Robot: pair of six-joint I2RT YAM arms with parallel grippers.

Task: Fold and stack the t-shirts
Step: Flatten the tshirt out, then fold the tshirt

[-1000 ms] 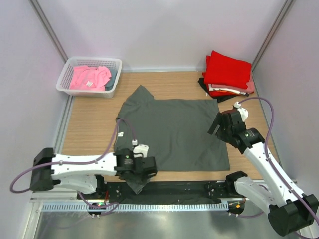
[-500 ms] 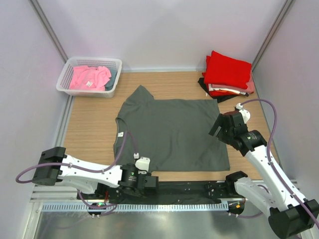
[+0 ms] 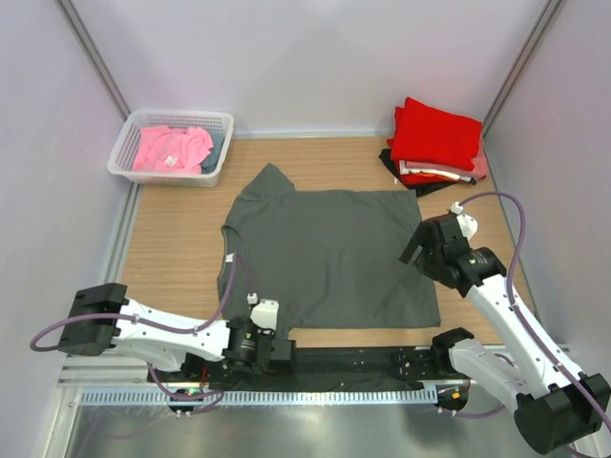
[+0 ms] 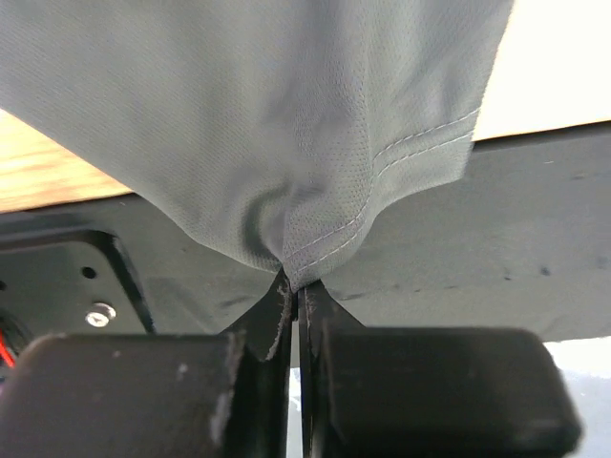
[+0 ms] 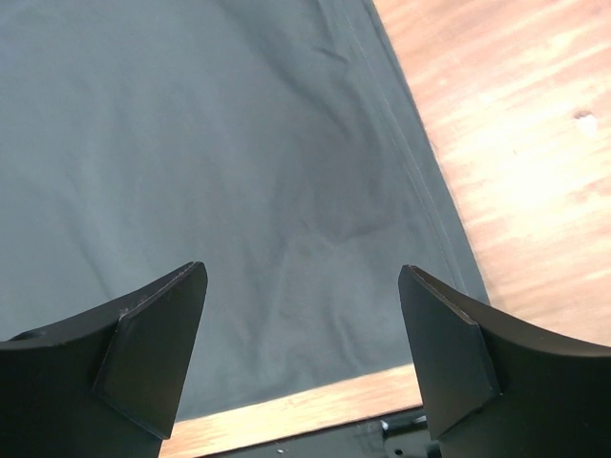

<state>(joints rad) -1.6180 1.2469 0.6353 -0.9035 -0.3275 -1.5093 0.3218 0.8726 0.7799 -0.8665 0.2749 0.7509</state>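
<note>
The left gripper [image 4: 294, 291] is clamped tight on a stitched corner of the dark grey t-shirt [image 4: 277, 114], right at the table's [image 3: 172, 239] near edge. The right gripper [image 5: 301, 334] is held wide open above the shirt's right hem, nothing gripped. Beyond, the shirt is spread flat. Red t-shirts [image 3: 437, 134] are stacked far right, and a pink t-shirt [image 3: 172, 148] is heaped in the basket [image 3: 181, 114] far left.

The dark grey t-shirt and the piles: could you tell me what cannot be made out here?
Top view: the near left corner of the dark grey t-shirt, covered by the left arm.
Left wrist view: how much cloth the left hand pinches, hidden inside its shut grip.
Top view: shirt count in the red-topped stack; lower layers show only edges.
Top view: basket contents under the pink shirt.
</note>
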